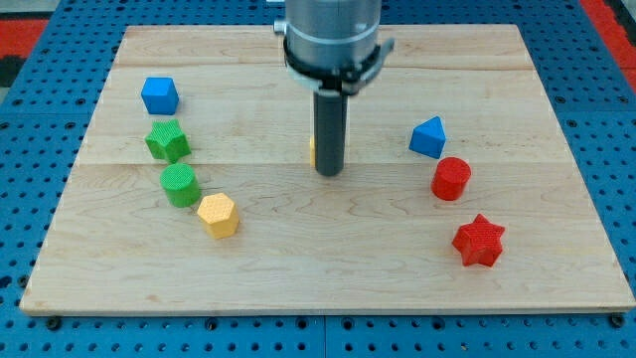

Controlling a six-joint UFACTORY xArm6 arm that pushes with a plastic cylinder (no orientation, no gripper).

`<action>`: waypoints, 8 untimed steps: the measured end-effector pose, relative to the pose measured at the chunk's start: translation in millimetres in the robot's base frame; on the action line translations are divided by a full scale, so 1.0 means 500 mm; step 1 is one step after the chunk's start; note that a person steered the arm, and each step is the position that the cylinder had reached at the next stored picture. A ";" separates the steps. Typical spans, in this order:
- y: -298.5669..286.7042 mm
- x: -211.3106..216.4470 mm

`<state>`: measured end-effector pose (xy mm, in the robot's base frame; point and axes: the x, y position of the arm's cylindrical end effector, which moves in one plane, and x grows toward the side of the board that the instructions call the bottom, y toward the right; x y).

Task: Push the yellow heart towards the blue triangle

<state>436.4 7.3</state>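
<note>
The yellow heart [312, 150] is almost wholly hidden behind my rod; only a thin yellow sliver shows at the rod's left side, near the board's middle. My tip [329, 172] rests on the board right beside that sliver, in front of it. The blue triangle [428, 137] lies to the view's right of my tip, about a hundred pixels away, with bare wood between them.
A red cylinder [451, 179] and a red star [479, 241] lie below the blue triangle. At the view's left are a blue cube [159, 95], a green star [167, 141], a green cylinder [181, 185] and a yellow hexagon [218, 215]. The wooden board [328, 278] sits on a blue pegboard.
</note>
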 end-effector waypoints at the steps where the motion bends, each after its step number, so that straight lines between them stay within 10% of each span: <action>1: -0.007 -0.099; 3: -0.117 -0.158; 5: 0.125 -0.109; 8: 0.131 -0.162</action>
<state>355.6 73.0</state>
